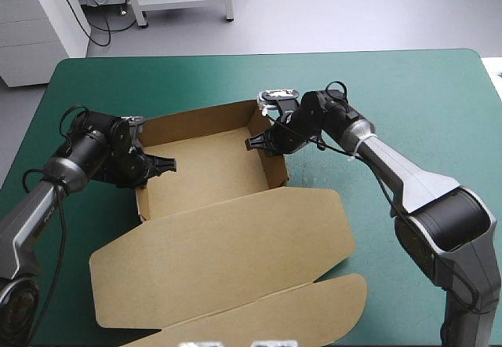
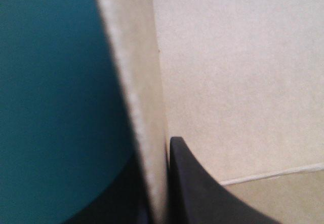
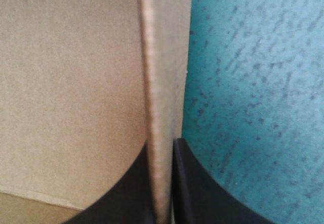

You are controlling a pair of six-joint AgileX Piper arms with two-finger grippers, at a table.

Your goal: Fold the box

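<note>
Box position: box (image 1: 205, 176) at mid-table, slightly left of centre, on the teal-green table (image 1: 423, 96); open tray on the far side, lid (image 1: 227, 245) flat toward the near edge.
Box state: far wall (image 1: 200, 119) and both side walls raised; front flap (image 1: 267, 312) of the lid flat and untucked.
Left end effector: left end effector (image 1: 162, 164) all but closed, clamped on the left wall (image 2: 137, 102); one black finger inside the tray, the other outside over the table.
Right end effector: right end effector (image 1: 259, 144) likewise pinched on the right wall (image 3: 161, 82), straddling its top edge around the middle.
Step in hand (judged): shifting and turning the box square to the table by its two side walls.
Grip: squeeze both walls evenly and together; uneven pressure likely to skew the tray.
Alignment: hold each wall square to the floor of the tray; avoid leaning it outward, which would spread the corners.
Pull direction: no tug of one wall against the other; press inward slightly if a wall bows.
Floor contact: leave the tray floor flat on the table; lifting at one side risks springing the far wall loose.
Release (advice): open only a little, then withdraw upward along the wall, not across it.
Risk: thin board, easily creased by a pinch near the corner.
</note>
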